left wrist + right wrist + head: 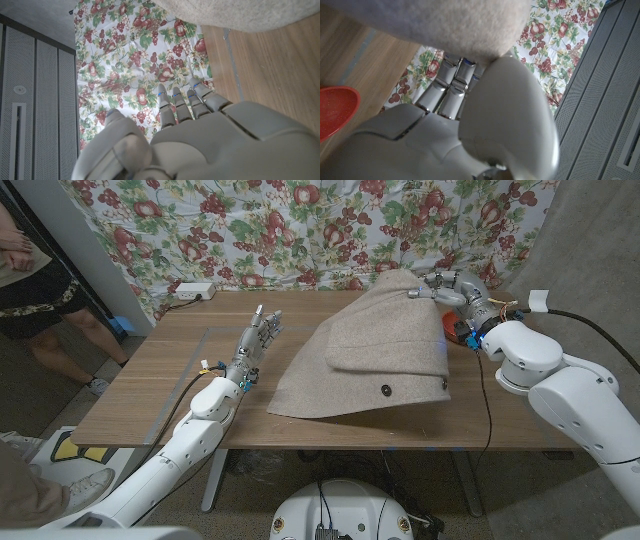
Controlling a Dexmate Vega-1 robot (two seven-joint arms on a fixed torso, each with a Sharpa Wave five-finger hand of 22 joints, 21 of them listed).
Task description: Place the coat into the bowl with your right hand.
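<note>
A beige coat (370,345) with dark buttons is lifted at its far right corner and drapes down across the middle of the wooden table (180,395). My right hand (447,287) grips that raised corner at the table's far right; in the right wrist view the fabric (445,25) sits between the thumb and fingers (451,82). A red bowl (335,110) lies on the table beside the right hand, and a sliver of it (452,320) peeks out past the coat. My left hand (258,340) stands on the left, fingers straight and apart, holding nothing, a little left of the coat's edge (240,15).
A floral cloth (300,230) hangs behind the table. A white power strip (192,291) lies at the far left corner. A person (30,270) stands at the left edge. A black cable (590,330) runs off the right arm.
</note>
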